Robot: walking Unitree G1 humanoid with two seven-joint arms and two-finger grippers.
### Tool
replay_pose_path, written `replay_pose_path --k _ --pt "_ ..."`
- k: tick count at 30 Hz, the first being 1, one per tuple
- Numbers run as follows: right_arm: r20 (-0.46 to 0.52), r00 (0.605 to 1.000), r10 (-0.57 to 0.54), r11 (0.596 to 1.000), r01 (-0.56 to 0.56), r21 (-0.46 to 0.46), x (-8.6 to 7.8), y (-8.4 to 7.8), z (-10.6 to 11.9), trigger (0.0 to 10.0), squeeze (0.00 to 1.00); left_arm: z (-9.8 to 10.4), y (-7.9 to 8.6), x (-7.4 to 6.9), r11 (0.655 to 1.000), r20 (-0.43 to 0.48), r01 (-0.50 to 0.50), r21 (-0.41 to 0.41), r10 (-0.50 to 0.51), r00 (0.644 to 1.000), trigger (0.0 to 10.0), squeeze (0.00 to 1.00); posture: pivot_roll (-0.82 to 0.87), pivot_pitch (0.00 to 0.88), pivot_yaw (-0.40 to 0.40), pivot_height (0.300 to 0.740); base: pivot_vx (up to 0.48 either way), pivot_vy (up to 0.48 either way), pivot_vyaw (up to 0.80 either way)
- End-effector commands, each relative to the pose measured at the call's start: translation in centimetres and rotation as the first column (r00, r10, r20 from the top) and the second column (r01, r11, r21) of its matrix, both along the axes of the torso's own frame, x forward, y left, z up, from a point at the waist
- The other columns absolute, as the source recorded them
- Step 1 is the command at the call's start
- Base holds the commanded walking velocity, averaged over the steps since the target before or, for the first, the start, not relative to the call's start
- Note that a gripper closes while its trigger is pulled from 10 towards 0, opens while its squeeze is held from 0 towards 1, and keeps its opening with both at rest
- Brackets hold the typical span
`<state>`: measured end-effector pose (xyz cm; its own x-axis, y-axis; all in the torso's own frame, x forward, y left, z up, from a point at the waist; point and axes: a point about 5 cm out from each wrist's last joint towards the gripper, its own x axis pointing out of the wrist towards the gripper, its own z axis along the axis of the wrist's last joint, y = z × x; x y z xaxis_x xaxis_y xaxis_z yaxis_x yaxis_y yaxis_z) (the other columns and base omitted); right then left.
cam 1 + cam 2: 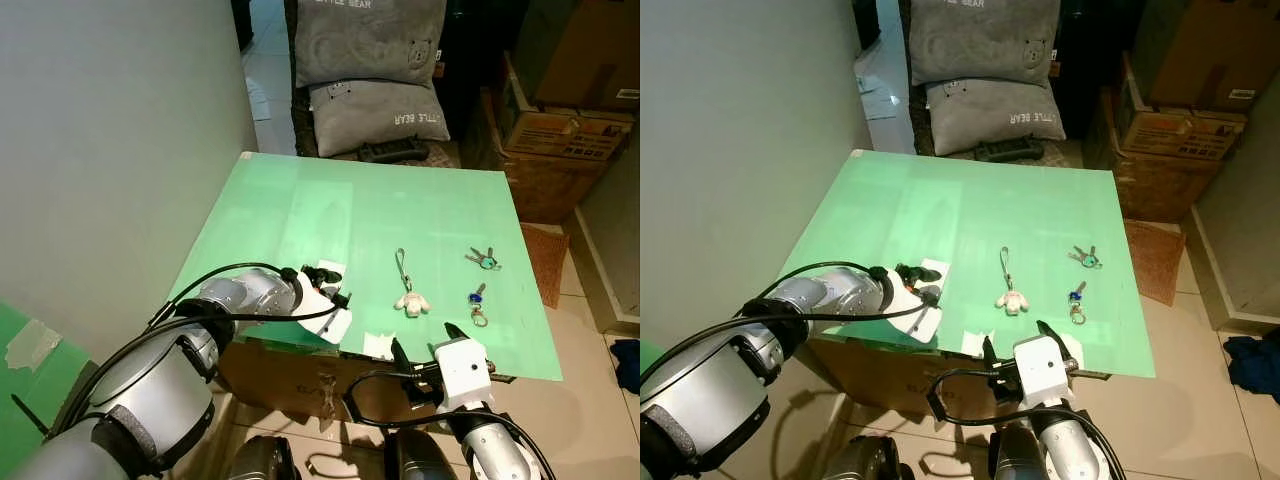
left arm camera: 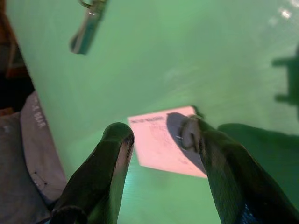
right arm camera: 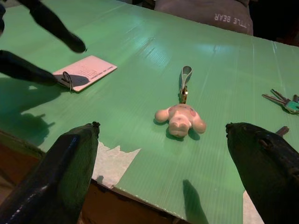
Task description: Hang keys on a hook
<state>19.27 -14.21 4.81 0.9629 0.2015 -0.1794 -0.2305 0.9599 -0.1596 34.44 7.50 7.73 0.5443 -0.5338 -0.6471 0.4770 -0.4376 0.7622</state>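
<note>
Three sets lie on the green table point(image 1: 300, 210): a white bear keychain point(image 1: 411, 301) on a grey strap, keys with a teal tag point(image 1: 484, 260), and a small key with a blue head point(image 1: 477, 300). My left gripper point(image 1: 335, 286) hovers open over a white card point(image 2: 161, 142) near the table's front left. A small metal ring point(image 3: 66, 80) sits at the tip of one of its fingers point(image 2: 198, 135). My right gripper point(image 3: 161, 128) stands open at the front edge, facing the bear keychain point(image 3: 180, 119) and apart from it.
A pale wall point(image 1: 110, 150) runs along the table's left side. Grey cushions point(image 1: 370, 60) and a black object point(image 1: 395, 150) lie behind the table, cardboard boxes point(image 1: 560, 130) at the back right. Torn white paper point(image 1: 378, 345) sticks to the front edge.
</note>
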Motion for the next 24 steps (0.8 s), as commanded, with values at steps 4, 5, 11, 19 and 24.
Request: replay_pose_path --k 4,5,11,19,24 --pt "0.001 1.0 -0.001 1.0 0.001 -0.006 -0.2 0.2 -0.2 10.0 0.0 0.0 0.4 0.2 0.998 -0.011 0.0 0.058 0.001 1.0 10.0 0.0 -0.2 0.097 0.096 0.682 0.0 0.0 0.0" --pt "0.001 1.0 -0.001 1.0 0.001 -0.006 -0.2 0.2 -0.2 10.0 0.0 0.0 0.4 0.2 0.998 -0.011 0.0 0.058 0.001 1.0 10.0 0.0 -0.2 0.097 0.096 0.682 0.0 0.0 0.0" --pt "-0.001 1.0 0.0 1.0 0.0 -0.005 -0.2 0.2 -0.3 10.0 0.0 -0.2 0.1 0.1 0.998 -0.02 -0.007 0.06 0.008 1.0 10.0 0.0 -0.2 0.097 0.096 0.682 0.0 0.0 0.0" --pt "0.0 1.0 0.002 1.0 -0.002 -0.005 -0.2 0.2 -0.3 10.0 0.0 -0.3 -0.8 0.0 0.999 -0.026 -0.023 0.04 0.024 0.999 10.0 0.0 -0.2 0.098 0.095 0.682 0.0 0.0 0.0" --pt "-0.001 1.0 0.003 1.0 -0.003 -0.004 -0.2 0.3 -0.4 10.0 0.0 -0.5 -1.4 -0.1 0.998 -0.043 -0.055 0.021 0.056 0.997 10.0 0.0 -0.2 0.099 0.098 0.682 0.0 0.0 0.0"
